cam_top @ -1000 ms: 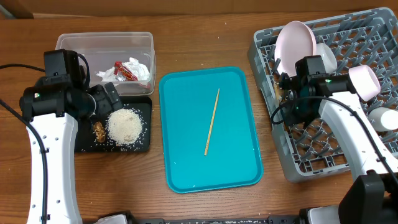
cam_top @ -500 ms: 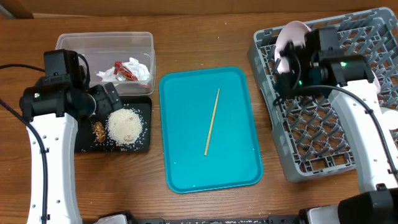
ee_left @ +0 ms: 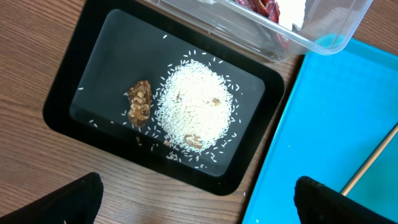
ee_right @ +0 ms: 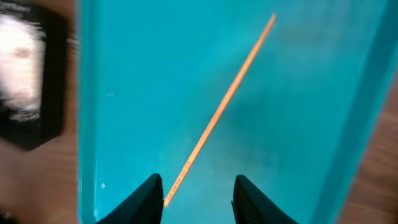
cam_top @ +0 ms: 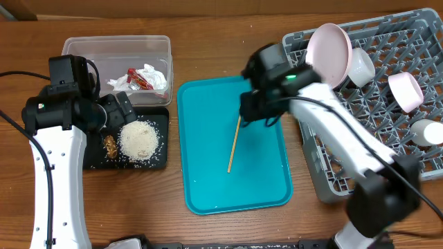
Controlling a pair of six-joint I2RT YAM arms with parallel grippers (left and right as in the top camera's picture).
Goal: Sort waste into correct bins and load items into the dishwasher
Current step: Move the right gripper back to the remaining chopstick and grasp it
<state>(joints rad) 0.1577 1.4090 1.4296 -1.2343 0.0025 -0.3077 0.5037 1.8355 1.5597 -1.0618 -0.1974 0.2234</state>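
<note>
**Overhead.** The right gripper [cam_top: 257, 109] is hanging over the far half of the teal tray [cam_top: 208, 187], above the upper end of a chopstick [cam_top: 235, 138]. The chopstick is lying slantwise on the tray floor. At the right, the rack [cam_top: 360, 159] is holding a plate [cam_top: 329, 43] on edge in its far-left corner. A bowl [cam_top: 361, 66] is touching the plate, a second bowl [cam_top: 406, 91] is sitting further right, and a cup [cam_top: 426, 131] is lying at the right edge. The left gripper [cam_top: 119, 109] is hovering over the far edge of the black tray [cam_top: 160, 117], which is carrying rice [cam_top: 138, 140] and a brown scrap [cam_top: 109, 144]. Behind it, the tub [cam_top: 116, 43] is containing a napkin [cam_top: 154, 75] and a red wrapper [cam_top: 140, 80].

**Left wrist.** The fingertips [ee_left: 74, 202] are standing wide apart with nothing between them. Below them, the rice [ee_left: 196, 109] is lying heaped beside the scrap [ee_left: 139, 102] in the black tray [ee_left: 62, 118]. A corner of the tub [ee_left: 323, 37] is overlapping the tray's far edge. The teal tray [ee_left: 323, 124] is lying alongside, with one chopstick [ee_left: 373, 162] end showing.

**Right wrist.** The fingertips [ee_right: 149, 199] are standing partly apart above the teal tray [ee_right: 124, 93], gripping nothing. The chopstick [ee_right: 221, 109] is running diagonally, its near end just beside one fingertip. The black tray [ee_right: 31, 118] is showing blurred at the left.
</note>
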